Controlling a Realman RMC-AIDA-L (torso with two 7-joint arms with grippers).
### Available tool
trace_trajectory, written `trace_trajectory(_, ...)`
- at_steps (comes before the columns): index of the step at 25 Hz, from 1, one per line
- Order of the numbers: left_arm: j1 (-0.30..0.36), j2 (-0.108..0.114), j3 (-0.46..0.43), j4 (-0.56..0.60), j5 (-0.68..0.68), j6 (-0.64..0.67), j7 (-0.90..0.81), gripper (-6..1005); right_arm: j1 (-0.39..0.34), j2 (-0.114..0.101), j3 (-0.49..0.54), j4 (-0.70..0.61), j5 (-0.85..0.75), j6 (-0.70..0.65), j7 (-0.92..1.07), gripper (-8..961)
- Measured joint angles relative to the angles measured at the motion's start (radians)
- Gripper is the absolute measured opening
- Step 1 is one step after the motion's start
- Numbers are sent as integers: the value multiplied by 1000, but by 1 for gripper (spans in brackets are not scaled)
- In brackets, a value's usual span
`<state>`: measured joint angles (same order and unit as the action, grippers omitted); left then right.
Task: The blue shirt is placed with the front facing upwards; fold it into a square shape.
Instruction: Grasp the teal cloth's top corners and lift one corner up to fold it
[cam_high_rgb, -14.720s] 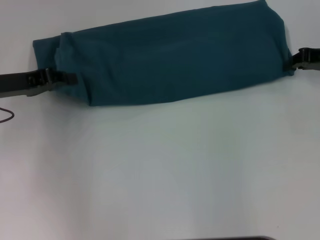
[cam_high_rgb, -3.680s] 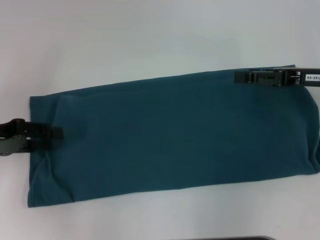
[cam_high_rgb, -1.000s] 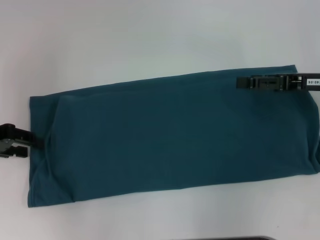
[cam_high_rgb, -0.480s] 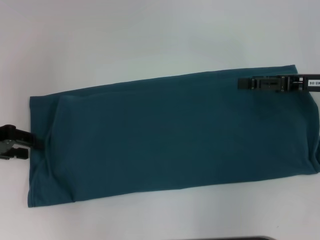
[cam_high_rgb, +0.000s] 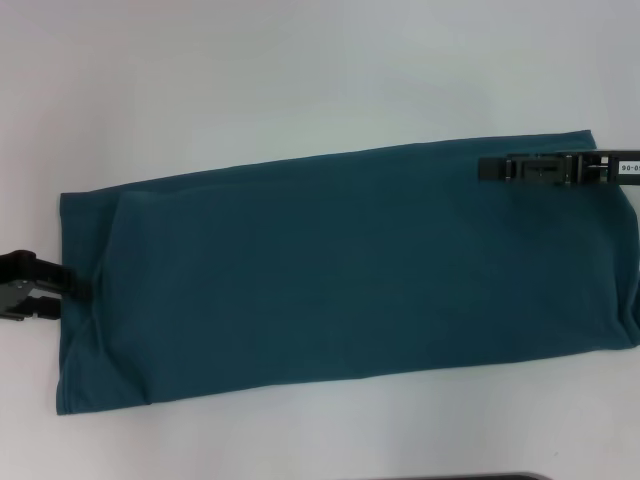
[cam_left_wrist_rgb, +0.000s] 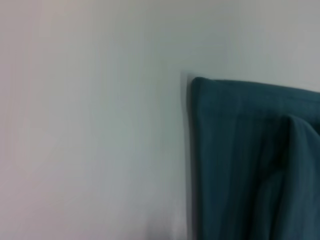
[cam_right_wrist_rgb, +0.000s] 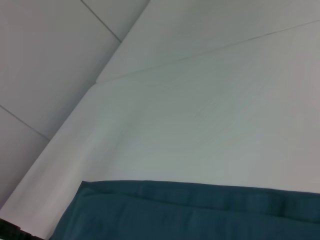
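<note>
Across the white counter (cam_high_rgb: 300, 80) the blue shirt (cam_high_rgb: 340, 270) lies flat as a long folded band, the left end effector (cam_high_rgb: 50, 287) parted at its left edge and the right end effector (cam_high_rgb: 485, 169), grip unclear, over its far right corner, seemingly placed for the crosswise fold.

Light is even and fairly bright, with a cool cast over the white table (cam_high_rgb: 300, 70). No hard glare shows. The blue shirt (cam_high_rgb: 340, 270) throws only a thin soft shadow along its near edge (most plainly below its lower hem). The head view is slightly soft; the left wrist view is blurred, the shirt's edge smeared with a grey fringe.
</note>
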<state>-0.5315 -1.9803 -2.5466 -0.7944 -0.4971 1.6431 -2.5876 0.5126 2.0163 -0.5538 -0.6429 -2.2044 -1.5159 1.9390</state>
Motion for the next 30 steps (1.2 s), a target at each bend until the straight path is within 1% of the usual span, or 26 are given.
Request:
trace_trajectory(12, -6, -2, 0, 26, -9, 2, 1, 566, -2, -5, -1, 3, -1, 0, 0, 894)
trace_trajectory(13, -11, -6, -3, 32, -10, 8, 3, 566, -2, -5, -2, 3, -1, 0, 0, 894)
trace_trajectory(20, -29, -8, -4, 63, -23, 16, 7, 567, -2, -5, -2, 3, -3, 2, 0, 895)
trace_trajectory(26, -45, -15, -1, 76, -91, 55, 20, 567, -2, -5, -1, 3, -3, 2, -5, 895)
trace_trajectory(30, -63, -23, 0, 100, -106, 62, 28, 566, -2, -5, -1, 4, -3, 2, -8, 895)
